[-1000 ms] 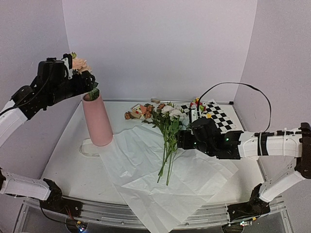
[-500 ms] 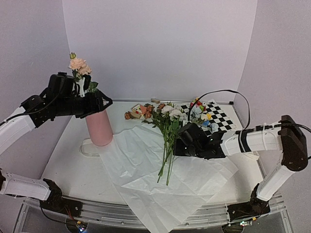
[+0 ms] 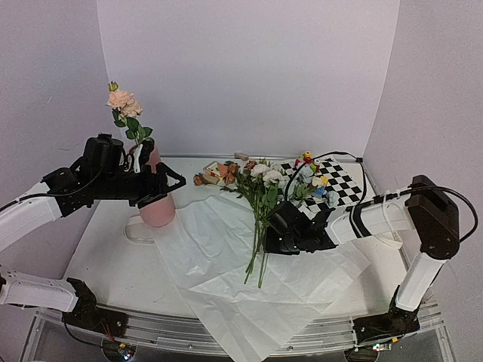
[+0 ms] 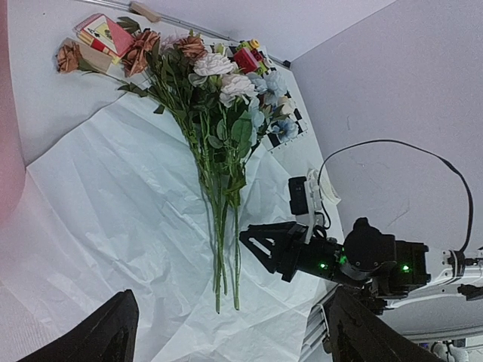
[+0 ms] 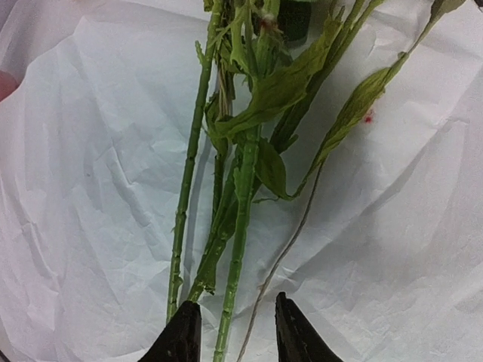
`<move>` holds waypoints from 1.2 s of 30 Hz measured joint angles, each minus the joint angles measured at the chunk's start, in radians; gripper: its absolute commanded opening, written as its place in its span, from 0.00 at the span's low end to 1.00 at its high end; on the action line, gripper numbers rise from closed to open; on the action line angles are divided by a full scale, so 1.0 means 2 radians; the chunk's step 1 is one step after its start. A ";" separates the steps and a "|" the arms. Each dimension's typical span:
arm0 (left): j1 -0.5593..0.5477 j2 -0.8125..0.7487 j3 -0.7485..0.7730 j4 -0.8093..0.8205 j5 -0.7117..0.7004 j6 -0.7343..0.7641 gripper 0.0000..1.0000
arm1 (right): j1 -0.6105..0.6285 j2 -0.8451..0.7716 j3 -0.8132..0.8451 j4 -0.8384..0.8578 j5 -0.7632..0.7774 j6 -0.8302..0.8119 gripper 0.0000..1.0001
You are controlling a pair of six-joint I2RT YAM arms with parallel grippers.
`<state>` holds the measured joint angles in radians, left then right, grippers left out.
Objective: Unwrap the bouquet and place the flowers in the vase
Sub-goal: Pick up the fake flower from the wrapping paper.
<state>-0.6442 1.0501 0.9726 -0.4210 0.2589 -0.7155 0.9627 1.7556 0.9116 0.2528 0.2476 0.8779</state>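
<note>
Lining up the next stem
Right pincer (image 5: 230, 328) is straddling a green stem (image 5: 240, 219), unclenched; left pincer (image 4: 234, 335), released, is hovering by the vase (image 3: 155, 211).

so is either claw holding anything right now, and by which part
Nothing is gripped yet. The right claw straddles a green flower stem near its lower end, gaps either side. The left claw is open by the pink vase.

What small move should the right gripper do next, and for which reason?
Probably close the right gripper fully on the green stem between its fingers. The stem lies on the white paper with a gap on either side, so nothing is gripped yet.
</note>
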 measured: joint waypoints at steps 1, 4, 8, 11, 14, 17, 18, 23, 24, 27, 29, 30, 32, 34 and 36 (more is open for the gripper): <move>-0.001 -0.001 -0.002 0.002 0.000 0.000 0.88 | 0.000 0.005 0.002 0.000 -0.003 0.001 0.32; -0.001 -0.003 -0.009 0.008 0.000 0.000 0.88 | 0.000 0.015 0.008 0.000 -0.009 0.005 0.30; -0.001 -0.003 -0.018 0.010 0.000 0.000 0.88 | 0.000 0.020 0.016 0.000 -0.012 0.007 0.27; -0.002 -0.003 -0.019 0.011 0.000 0.000 0.88 | 0.000 0.027 0.024 0.000 -0.012 0.007 0.26; -0.002 -0.003 -0.019 0.011 0.000 0.000 0.88 | 0.000 0.038 0.031 0.000 -0.012 0.008 0.26; -0.002 -0.003 -0.020 0.011 0.000 0.000 0.88 | 0.000 0.047 0.034 -0.001 -0.012 0.008 0.22; -0.002 -0.003 -0.020 0.011 0.000 0.000 0.88 | 0.000 0.049 0.035 -0.002 -0.012 0.009 0.17; -0.003 -0.003 -0.025 0.011 0.000 0.000 0.88 | 0.000 0.051 0.039 -0.007 -0.010 0.016 0.00; -0.003 -0.003 -0.026 0.011 0.000 0.000 0.88 | 0.000 0.051 0.039 -0.007 -0.008 0.017 0.00; -0.003 -0.003 -0.027 0.011 0.000 0.000 0.88 | 0.000 0.050 0.039 -0.009 -0.001 0.020 0.00; -0.004 -0.003 -0.027 0.011 0.000 0.000 0.88 | 0.000 0.045 0.038 -0.011 0.005 0.019 0.00; -0.004 -0.003 -0.027 0.011 0.000 0.000 0.88 | 0.000 0.039 0.037 -0.013 0.009 0.018 0.00; -0.006 -0.003 -0.027 0.011 0.000 0.000 0.88 | 0.000 0.021 0.032 -0.017 0.015 0.014 0.00; -0.007 -0.003 -0.027 0.012 0.000 0.000 0.88 | 0.000 -0.003 0.028 -0.021 0.021 0.007 0.00; -0.009 -0.003 -0.030 0.016 0.000 -0.001 0.88 | 0.000 -0.028 0.024 -0.022 0.028 -0.002 0.00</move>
<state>-0.6616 1.0447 0.9125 -0.3892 0.2581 -0.7175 0.9627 1.6999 0.9596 0.2090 0.3031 0.8732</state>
